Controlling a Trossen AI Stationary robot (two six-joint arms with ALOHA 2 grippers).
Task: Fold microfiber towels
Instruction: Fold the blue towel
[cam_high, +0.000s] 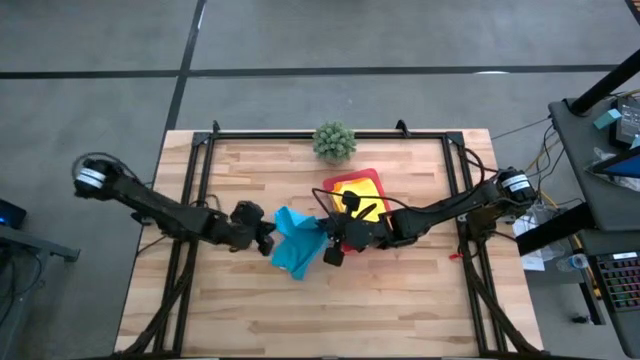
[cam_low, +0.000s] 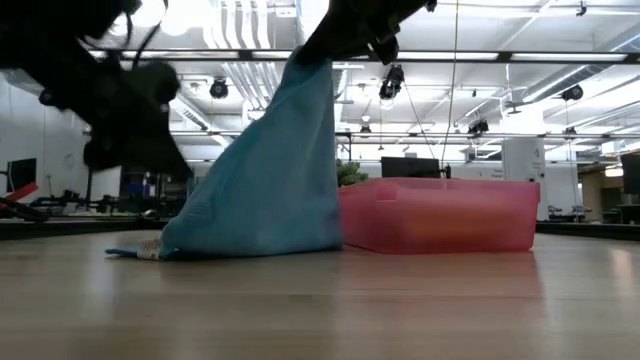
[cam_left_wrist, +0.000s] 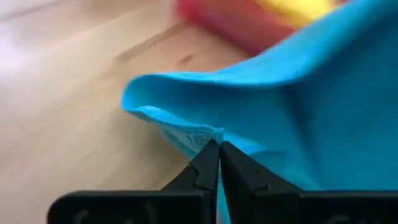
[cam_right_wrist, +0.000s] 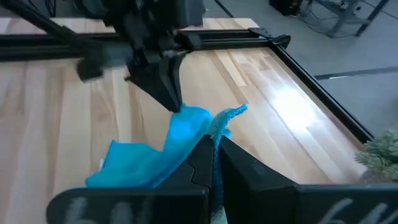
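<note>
A soft turquoise blue microfiber towel (cam_high: 297, 248) hangs above the wooden bench (cam_high: 240, 315), pinched by the left end effector (cam_high: 268, 238) and right end effector (cam_high: 328, 246).

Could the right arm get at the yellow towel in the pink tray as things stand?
Probably not yet. The right gripper is shut on the blue towel, which the left gripper also pinches. The yellow towel lies uncovered in the tray close by.

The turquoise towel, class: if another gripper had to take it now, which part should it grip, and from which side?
Probably the loose bottom edge of the turquoise towel lying on the table, approached from the near side. The left gripper and right gripper already pinch its raised corners.
</note>
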